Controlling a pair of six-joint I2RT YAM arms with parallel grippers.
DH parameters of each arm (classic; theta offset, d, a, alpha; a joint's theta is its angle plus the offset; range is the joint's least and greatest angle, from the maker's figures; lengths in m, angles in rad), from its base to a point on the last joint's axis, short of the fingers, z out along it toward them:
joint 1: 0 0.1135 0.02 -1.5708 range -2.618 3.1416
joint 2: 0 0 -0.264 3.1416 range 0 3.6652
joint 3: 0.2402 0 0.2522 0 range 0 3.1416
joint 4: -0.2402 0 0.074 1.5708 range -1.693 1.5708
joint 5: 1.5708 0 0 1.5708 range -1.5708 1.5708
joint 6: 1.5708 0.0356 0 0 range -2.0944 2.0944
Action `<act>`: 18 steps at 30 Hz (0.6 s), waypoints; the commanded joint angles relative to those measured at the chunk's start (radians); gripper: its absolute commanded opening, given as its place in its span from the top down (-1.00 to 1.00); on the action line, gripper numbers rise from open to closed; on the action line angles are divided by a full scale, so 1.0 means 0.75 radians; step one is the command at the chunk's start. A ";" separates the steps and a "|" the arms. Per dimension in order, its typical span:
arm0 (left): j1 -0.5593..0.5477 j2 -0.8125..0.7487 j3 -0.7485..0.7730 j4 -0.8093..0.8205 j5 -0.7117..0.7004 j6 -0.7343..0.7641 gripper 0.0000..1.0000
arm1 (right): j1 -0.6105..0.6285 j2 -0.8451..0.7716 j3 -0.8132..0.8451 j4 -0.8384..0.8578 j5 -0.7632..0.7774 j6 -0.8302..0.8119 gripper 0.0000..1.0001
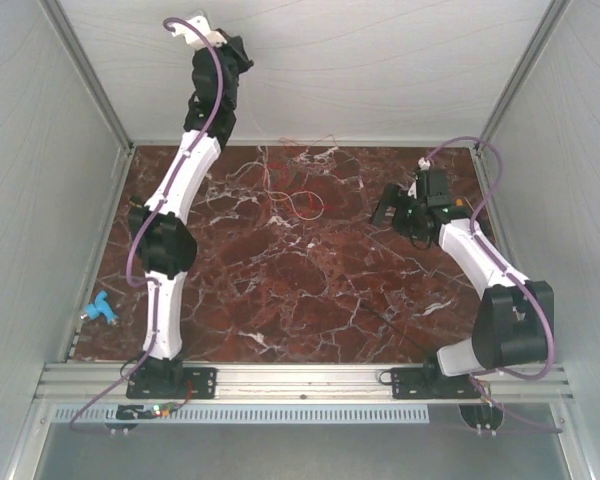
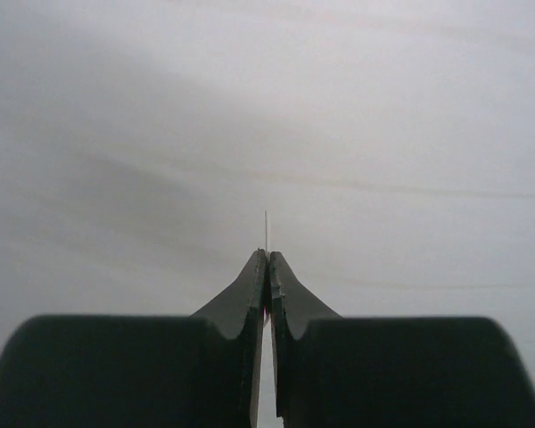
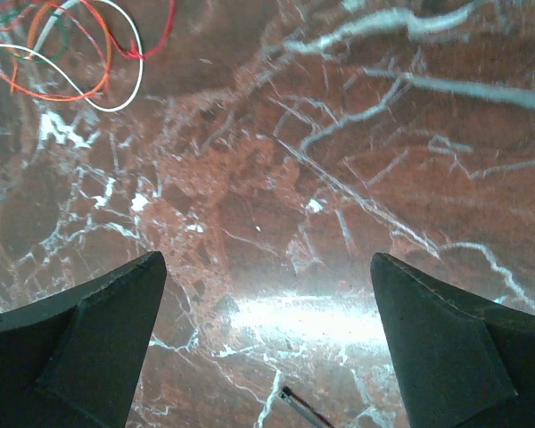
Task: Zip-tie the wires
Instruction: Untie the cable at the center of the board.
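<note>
Marble table (image 1: 280, 290). The left arm (image 1: 180, 190) is raised high toward the back wall. Its left gripper (image 2: 267, 260) is pinched fully closed, with a hair-thin white strand (image 2: 266, 227) sticking straight out past the tips; can't tell if it's a wire. The right gripper (image 3: 267, 255) is spread wide, holds nothing, and sits over bare marble. The wires (image 1: 300, 200) lie in loose loops mid-table, left of the right gripper, with strands trailing toward the far edge. A thin dark strip (image 3: 299, 408), maybe the zip tie, lies diagonally and is cut off by the frame.
</note>
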State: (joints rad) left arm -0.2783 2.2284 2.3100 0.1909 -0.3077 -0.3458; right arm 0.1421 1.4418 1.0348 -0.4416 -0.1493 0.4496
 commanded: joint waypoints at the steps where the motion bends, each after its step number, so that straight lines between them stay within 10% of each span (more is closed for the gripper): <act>1: -0.046 -0.064 0.115 0.334 0.111 0.086 1.00 | 0.024 -0.107 0.017 0.186 0.019 -0.060 -0.96; 18: -0.080 -0.090 0.356 0.995 0.342 -0.190 1.00 | 0.212 -0.303 -0.103 0.944 -0.132 -0.338 -0.95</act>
State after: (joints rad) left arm -0.3405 2.2051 2.5294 0.7765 -0.0914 -0.3748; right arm 0.2581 1.2263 0.9482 0.0044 -0.1818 0.2810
